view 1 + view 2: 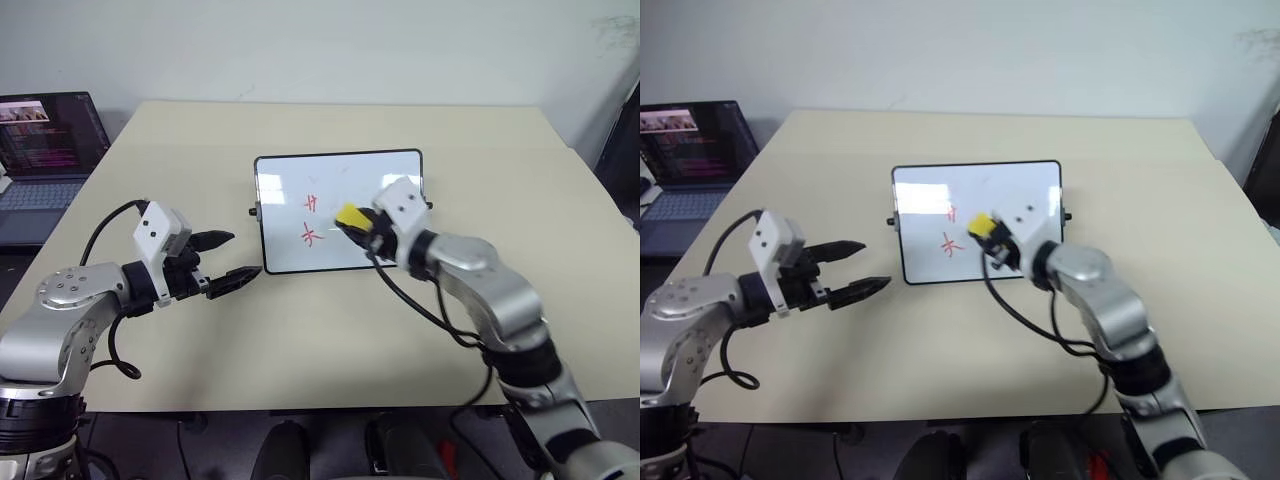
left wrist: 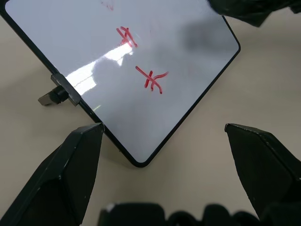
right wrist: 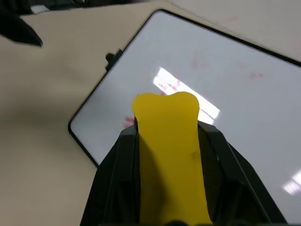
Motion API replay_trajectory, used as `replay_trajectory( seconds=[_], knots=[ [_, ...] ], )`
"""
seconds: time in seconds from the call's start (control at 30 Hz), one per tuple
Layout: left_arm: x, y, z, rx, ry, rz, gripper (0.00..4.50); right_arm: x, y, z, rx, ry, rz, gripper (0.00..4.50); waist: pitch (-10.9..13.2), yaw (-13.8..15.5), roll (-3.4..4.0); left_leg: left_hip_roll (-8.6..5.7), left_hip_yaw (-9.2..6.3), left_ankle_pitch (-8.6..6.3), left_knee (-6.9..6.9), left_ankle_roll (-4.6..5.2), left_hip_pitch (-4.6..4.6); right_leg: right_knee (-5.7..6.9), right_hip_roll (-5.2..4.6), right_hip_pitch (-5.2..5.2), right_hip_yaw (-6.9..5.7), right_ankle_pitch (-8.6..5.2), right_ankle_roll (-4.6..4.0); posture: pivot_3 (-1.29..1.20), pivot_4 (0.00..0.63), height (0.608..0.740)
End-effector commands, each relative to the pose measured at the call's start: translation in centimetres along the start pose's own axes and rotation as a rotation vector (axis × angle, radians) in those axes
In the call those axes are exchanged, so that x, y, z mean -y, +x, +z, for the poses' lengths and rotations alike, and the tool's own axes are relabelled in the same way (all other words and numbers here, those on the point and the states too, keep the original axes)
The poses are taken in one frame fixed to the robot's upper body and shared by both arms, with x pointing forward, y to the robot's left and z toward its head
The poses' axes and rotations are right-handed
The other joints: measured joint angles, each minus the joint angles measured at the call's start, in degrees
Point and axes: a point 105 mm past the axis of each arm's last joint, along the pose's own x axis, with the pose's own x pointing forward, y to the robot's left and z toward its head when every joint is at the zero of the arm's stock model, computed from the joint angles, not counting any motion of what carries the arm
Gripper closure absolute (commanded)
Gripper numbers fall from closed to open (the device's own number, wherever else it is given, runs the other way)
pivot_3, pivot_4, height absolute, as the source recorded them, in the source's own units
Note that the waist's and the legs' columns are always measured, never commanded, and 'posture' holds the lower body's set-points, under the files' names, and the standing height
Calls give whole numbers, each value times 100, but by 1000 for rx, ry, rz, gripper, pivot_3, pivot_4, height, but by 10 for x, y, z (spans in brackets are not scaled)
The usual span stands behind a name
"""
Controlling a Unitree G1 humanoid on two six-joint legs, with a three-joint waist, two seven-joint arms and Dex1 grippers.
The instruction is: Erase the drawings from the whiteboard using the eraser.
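Holding the eraser [image 1: 349, 216] clamped between its two fingers, my right gripper [image 1: 362, 228] sits in front of the right half of the whiteboard [image 1: 338, 170], yellow top up and the block's long axis running along the fingers, pointing toward the robot's left. The whiteboard stands propped up near the middle of the table [image 1: 500, 160], its long sides running left to right across my view. Two of the drawings [image 1: 312, 220], both red crossed-stroke marks, stand one above the other just to the left of the eraser's tip; the nearer one [image 2: 152, 79] looks untouched, and above them in the left wrist view I can make out only a faint red trace. That is the relation I care about: the marks lie directly ahead of the eraser along its own axis, so I judge a short sweep leftward across the board should take them, provided the felt is pressed against it; I cannot tell whether it touches the surface now. My right forearm reaches in from the lower right, wrist roughly level. My left gripper [image 1: 232, 259] hangs open, fingers spread, just off the board's near left corner, close enough to steady the frame. A laptop [image 1: 45, 150] sits at the far left.
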Motion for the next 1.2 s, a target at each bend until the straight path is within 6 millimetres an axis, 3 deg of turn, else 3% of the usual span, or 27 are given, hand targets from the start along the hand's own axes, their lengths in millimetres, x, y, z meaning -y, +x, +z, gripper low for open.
replay_trajectory(
  seconds=[0.03,0.27,0.4,0.63,0.87,1.2],
  knots=[
    [-1,-4,11,19,34,6,0,5,17,17,34,-54,-4,3221,0,14,0,-1,-1,0,0,0,-2,-1,0,0,-1,0,0,0,150,740],
    [2,-4,11,20,34,-4,0,26,49,27,35,-133,-32,3221,0,32,-2,-14,4,0,2,0,-7,-4,-20,-1,-2,1,-1,0,150,740],
    [3,-4,11,16,36,-12,0,27,61,8,-44,-193,4,3221,0,19,-1,-10,1,0,-1,0,-7,-1,-19,-2,-5,1,-2,0,150,740],
    [3,-3,12,17,38,-17,0,17,60,-24,-160,-237,102,3221,0,19,-1,-10,2,0,-1,0,-6,-1,-19,-2,-4,1,-2,0,150,740],
    [5,-1,11,21,39,-22,0,45,68,6,-67,-285,-56,3221,1,17,-1,-10,2,0,3,-1,-4,6,-19,-2,-4,2,-3,0,150,740],
    [9,-3,7,25,34,-14,0,14,74,-27,-187,-300,149,3221,0,9,-1,-9,2,0,1,0,-3,5,-19,-2,-4,2,-3,0,150,740]
  ],
)
